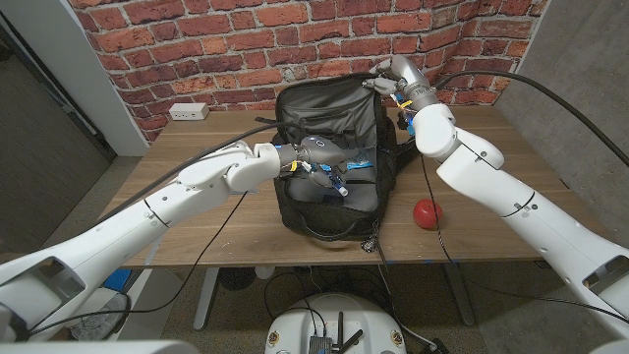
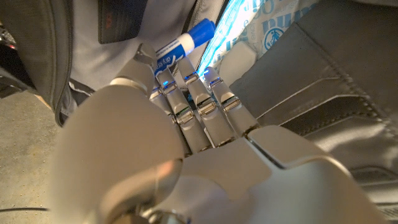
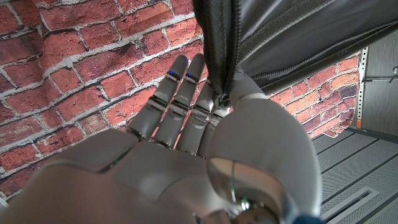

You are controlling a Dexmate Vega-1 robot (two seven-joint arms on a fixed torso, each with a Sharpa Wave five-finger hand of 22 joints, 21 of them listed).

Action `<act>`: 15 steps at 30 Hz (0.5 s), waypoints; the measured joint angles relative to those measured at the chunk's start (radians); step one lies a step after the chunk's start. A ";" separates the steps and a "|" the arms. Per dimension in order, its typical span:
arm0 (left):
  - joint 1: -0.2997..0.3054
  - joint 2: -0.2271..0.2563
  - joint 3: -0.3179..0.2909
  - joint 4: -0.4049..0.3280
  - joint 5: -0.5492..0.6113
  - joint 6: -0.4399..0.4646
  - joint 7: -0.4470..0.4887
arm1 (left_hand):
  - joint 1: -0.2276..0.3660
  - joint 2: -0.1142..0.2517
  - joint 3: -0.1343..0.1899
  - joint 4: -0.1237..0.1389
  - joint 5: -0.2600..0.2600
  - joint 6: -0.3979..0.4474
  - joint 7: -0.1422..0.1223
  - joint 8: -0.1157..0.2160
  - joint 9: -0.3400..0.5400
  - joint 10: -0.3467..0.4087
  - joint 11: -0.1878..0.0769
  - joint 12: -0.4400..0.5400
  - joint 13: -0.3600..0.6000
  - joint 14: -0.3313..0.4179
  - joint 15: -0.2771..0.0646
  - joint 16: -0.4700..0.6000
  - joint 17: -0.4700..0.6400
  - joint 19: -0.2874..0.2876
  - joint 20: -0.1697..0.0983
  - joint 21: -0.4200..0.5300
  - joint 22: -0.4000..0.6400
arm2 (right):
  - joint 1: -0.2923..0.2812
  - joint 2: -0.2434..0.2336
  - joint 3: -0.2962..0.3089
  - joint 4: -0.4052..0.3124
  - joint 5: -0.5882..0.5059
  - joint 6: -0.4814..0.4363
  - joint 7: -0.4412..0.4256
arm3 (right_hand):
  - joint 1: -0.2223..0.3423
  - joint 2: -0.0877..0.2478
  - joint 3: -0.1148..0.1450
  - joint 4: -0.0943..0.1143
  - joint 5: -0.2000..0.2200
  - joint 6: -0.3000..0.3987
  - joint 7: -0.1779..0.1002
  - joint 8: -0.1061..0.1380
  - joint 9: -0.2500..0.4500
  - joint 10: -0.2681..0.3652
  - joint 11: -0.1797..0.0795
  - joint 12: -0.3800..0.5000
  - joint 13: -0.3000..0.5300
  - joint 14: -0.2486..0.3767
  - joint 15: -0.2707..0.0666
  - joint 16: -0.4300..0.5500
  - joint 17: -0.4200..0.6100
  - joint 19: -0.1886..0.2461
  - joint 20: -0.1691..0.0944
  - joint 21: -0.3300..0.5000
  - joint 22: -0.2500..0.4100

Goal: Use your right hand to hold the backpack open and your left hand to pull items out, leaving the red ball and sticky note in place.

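While your right hand (image 1: 385, 77) pinches the black fabric backpack's (image 1: 334, 157) flap edge, your left hand (image 1: 319, 157) reaches inside, fingers touching a blue-capped dry-erase marker (image 2: 184, 42); grip unclear.

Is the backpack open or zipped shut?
Open. The right hand holds up the backpack flap by its zipper edge, and the left hand reaches inside.

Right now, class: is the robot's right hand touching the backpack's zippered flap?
Touching. The right wrist view shows the right hand pinching the backpack's zippered flap against its fingers; the head view shows that hand at the flap's raised top corner.
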 measured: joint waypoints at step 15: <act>0.065 0.038 -0.057 -0.083 -0.037 0.064 -0.004 | -0.001 0.001 0.000 0.000 -0.002 0.006 -0.002 -0.001 0.000 0.006 0.002 0.000 0.000 0.007 -0.007 0.000 0.000 0.000 0.000 0.000 0.000 | -0.009 0.006 0.003 0.002 0.001 0.007 -0.009 | 0.000 0.000 0.002 0.002 0.003 0.002 -0.002 0.000 0.001 0.000 0.000 0.000 0.000 0.000 0.000 0.000 0.003 0.000 0.000 0.000 0.000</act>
